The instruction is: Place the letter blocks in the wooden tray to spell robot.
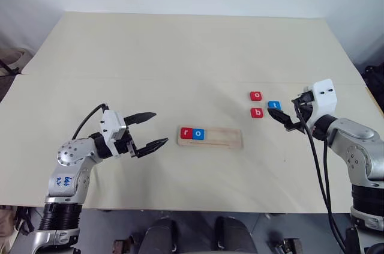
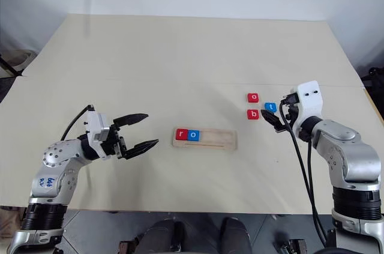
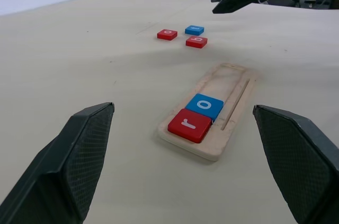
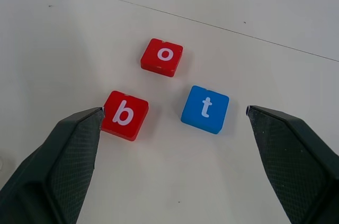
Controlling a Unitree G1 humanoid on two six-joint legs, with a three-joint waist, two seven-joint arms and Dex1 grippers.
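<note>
The wooden tray (image 1: 227, 139) lies mid-table, its long side running left to right. At its left end sit a red letter block r (image 1: 186, 133) and a blue o (image 1: 198, 134), touching each other. To the right, three loose blocks lie on the table: a red o (image 4: 162, 56), a red b (image 4: 125, 115) and a blue t (image 4: 205, 109). My right gripper (image 1: 281, 119) is open wide just right of the blue t, hovering over the loose blocks with nothing in it. My left gripper (image 1: 161, 127) is open and empty, left of the tray and pointing at it.
The pale table (image 1: 180, 56) has a seam running across it behind the loose blocks. Black cables (image 1: 317, 164) hang along my right arm. The table's front edge runs just below both arms.
</note>
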